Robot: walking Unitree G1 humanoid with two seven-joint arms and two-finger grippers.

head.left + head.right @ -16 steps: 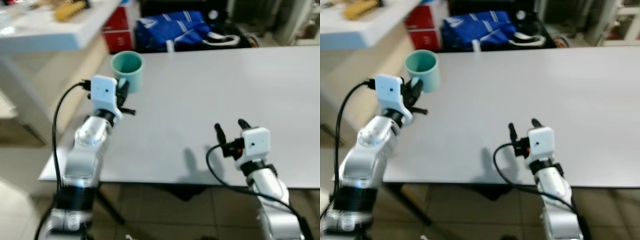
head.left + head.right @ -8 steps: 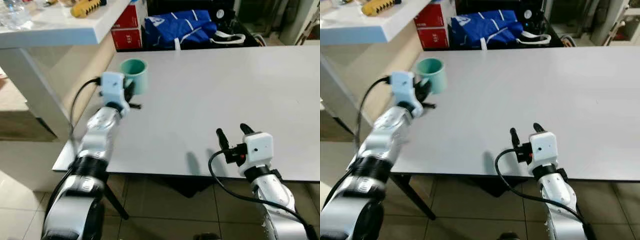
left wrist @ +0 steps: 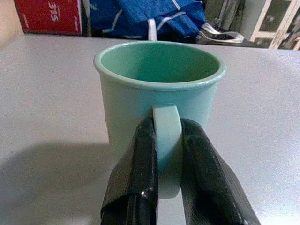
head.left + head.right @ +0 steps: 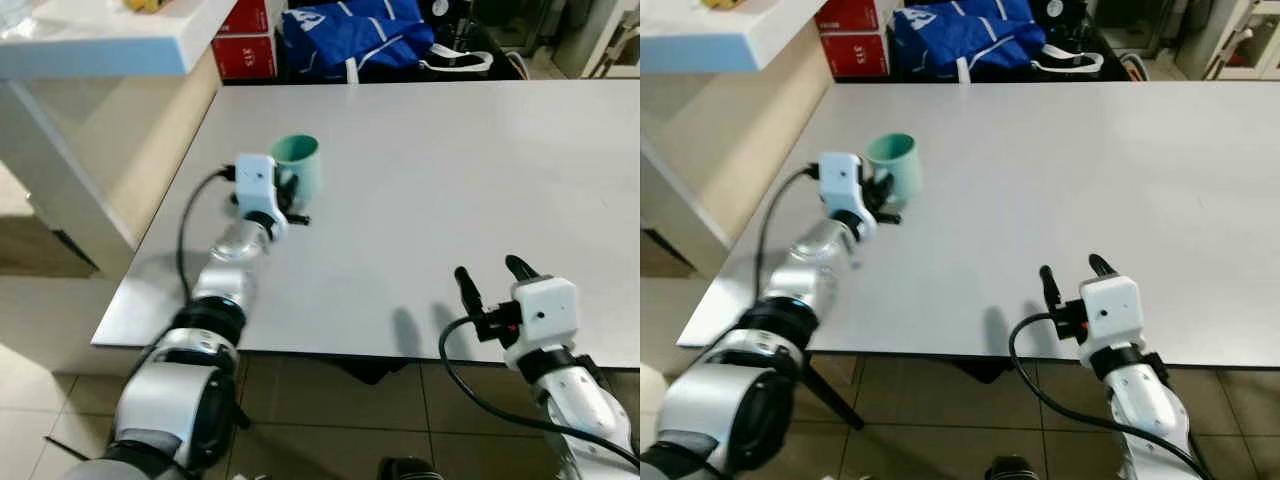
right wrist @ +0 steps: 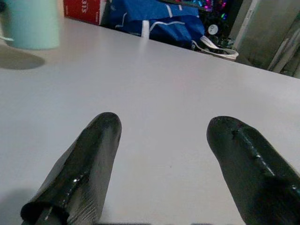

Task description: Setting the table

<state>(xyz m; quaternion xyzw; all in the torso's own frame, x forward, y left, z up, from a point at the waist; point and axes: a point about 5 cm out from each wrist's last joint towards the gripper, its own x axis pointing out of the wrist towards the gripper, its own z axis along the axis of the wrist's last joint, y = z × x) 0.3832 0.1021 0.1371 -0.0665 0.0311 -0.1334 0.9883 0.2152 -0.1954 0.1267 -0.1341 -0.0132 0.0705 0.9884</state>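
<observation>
A teal mug (image 4: 301, 161) stands upright on the grey table (image 4: 440, 170), on its left half. My left gripper (image 4: 285, 195) is shut on the mug's handle (image 3: 166, 140), one black finger (image 3: 136, 173) on each side of it. The mug (image 3: 157, 84) is empty inside. My right gripper (image 4: 493, 283) hovers open over the table's near edge, right of centre, with nothing between its fingers (image 5: 79, 164). The mug (image 5: 30, 23) sits far off in the right wrist view.
A white counter (image 4: 100, 40) stands off the table's left side. Beyond the far edge lie a blue bag (image 4: 355, 30) and red boxes (image 4: 245, 40). Tiled floor (image 4: 300, 430) runs below the near edge.
The camera has shifted. The left arm has stretched out, carrying the mug from the table's left edge further in toward the middle. The right gripper stays open near the front edge.
</observation>
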